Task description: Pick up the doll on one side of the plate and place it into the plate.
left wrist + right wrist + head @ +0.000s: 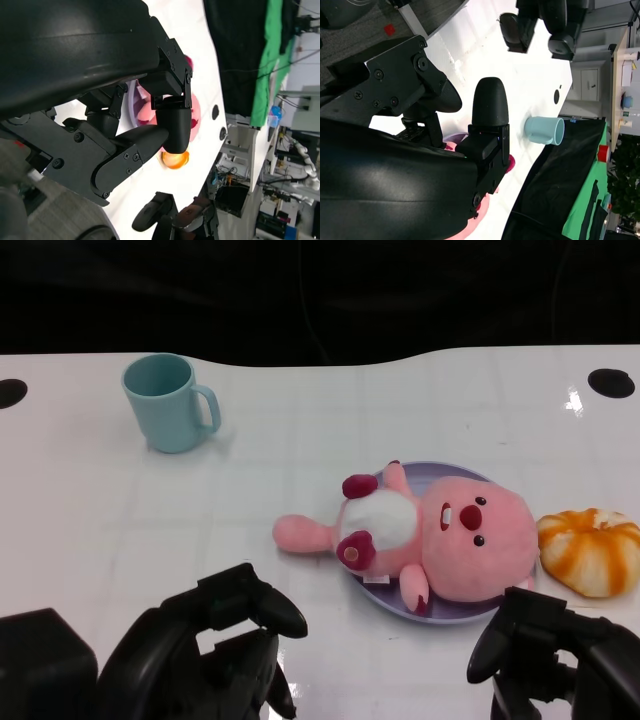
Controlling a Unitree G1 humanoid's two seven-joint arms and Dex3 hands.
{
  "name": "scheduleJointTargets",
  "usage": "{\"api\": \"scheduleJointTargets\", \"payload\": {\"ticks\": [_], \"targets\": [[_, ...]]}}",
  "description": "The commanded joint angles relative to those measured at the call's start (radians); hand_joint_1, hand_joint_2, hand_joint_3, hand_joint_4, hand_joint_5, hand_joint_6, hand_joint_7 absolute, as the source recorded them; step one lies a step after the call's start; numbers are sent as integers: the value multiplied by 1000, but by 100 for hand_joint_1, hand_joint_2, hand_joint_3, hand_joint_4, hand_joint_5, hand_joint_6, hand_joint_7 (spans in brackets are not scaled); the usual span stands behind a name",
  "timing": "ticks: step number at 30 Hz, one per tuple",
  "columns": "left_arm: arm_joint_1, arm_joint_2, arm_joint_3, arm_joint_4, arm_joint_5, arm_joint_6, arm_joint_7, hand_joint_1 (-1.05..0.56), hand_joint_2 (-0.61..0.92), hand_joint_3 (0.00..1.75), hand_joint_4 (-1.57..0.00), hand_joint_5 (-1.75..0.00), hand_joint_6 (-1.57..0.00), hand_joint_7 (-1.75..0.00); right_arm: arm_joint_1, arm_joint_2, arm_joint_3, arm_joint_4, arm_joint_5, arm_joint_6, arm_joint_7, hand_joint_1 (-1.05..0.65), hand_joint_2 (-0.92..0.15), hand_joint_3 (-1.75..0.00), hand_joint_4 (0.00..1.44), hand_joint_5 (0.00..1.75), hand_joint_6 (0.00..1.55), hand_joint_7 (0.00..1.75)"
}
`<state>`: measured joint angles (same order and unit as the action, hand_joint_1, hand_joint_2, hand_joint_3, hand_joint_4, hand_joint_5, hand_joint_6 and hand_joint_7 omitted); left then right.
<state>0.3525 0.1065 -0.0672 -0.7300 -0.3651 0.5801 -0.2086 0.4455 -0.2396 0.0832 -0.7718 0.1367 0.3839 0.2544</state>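
Doll (440, 540) lies across plate (452, 614), head right, tail left; both hands' fingers empty, apart

no readable text, labels, brands or numbers anywhere

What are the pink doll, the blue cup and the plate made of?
The doll looks like soft plush: fuzzy pink fabric with a white fluffy belly. The cup seems to be plastic or maybe glazed ceramic: smooth, even teal, with a slightly matte look. The plate looks like smooth plastic, pale purple with a slight gloss at the rim, though most of it is covered by the doll.
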Motion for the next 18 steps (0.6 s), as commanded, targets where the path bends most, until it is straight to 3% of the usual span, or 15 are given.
{"api": "scheduleJointTargets", "payload": {"ticks": [1,10,18], "targets": [[12,-9,1,1,-25,25,21,-23,55,124,-73,-175,-65,-157,-11,-14,-21,17,14,-4,12,-4,-60,-125,62,175,49,161],[-16,-23,39,115,-103,34,5,-26,54,126,-78,-175,-58,-173,-14,-24,-37,39,16,-14,23,-7,-61,-121,62,175,49,159],[-29,-9,67,162,-132,17,-16,-27,53,125,-80,-175,-60,-174,2,-23,-33,50,11,-48,29,-7,-61,-119,63,175,50,159]]}}
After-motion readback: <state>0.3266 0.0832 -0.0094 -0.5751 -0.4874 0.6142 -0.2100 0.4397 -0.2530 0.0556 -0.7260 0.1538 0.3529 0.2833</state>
